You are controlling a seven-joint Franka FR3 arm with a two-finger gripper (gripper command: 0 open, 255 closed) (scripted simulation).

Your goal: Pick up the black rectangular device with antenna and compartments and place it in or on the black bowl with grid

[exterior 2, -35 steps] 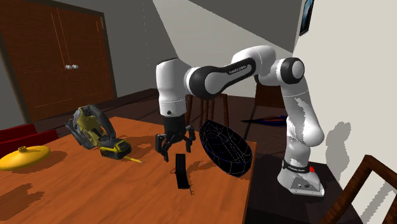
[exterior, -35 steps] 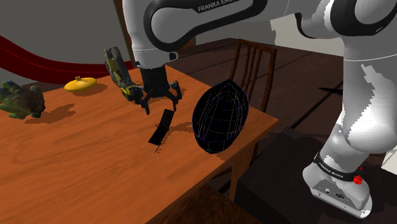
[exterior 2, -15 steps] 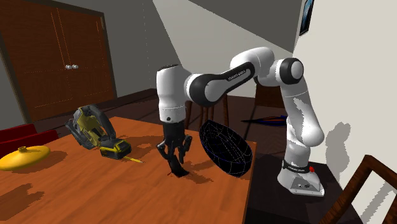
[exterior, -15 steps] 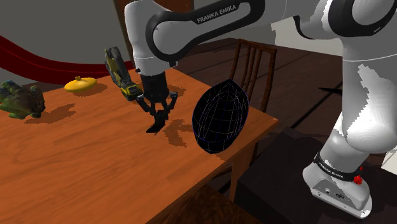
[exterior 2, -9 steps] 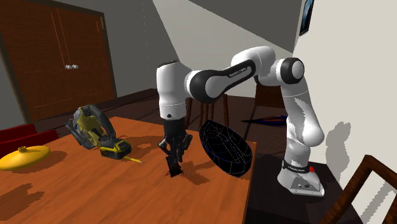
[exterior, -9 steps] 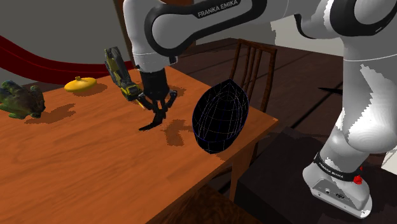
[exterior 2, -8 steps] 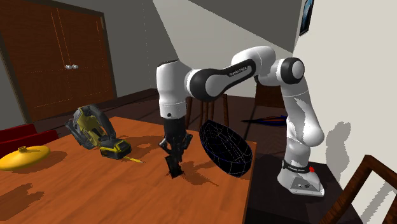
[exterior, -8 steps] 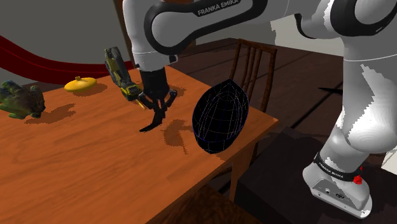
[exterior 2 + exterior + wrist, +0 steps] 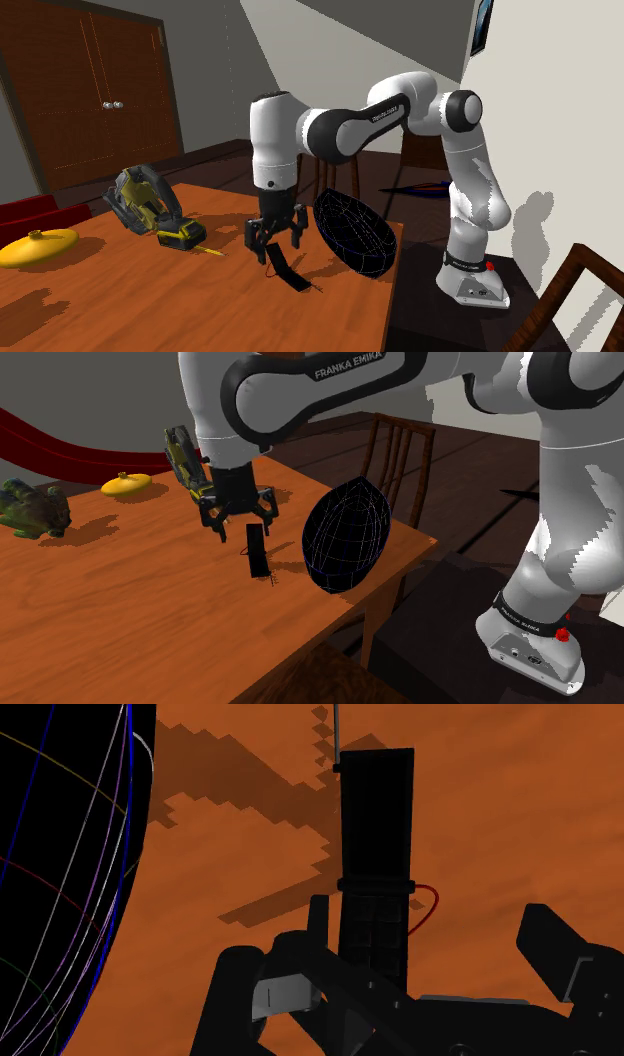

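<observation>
As seen along the black two-finger gripper (image 9: pixel 430 919): spread wide — clasping nothing.
Straddles slim black rectangular device with antenna (image 9: pixel 377 824) on brown wooden table (image 9: pixel 520 804) — near black grid-lined bowl (image 9: pixel 60 854).

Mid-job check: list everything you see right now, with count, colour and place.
table: 1, reddish-brown wood, under everything.
device: 1, black, just below the end effector, beside the bowl, not clasped.
bowl: 1, black with thin grid lines, near the table's edge by the chair.
saw: 1, yellow and black, on the table beyond the device.
dish: 1, yellow, far side of the table.
lumpy object: 1, green-brown, at the shoulder view's left edge.
chairs: 2, dark wood; one behind the bowl, one at the second exterior view's lower right.
doors: 2, brown, behind the table.
arm: 1, white with dark joints.
end effector: 1, black, open over the device.
</observation>
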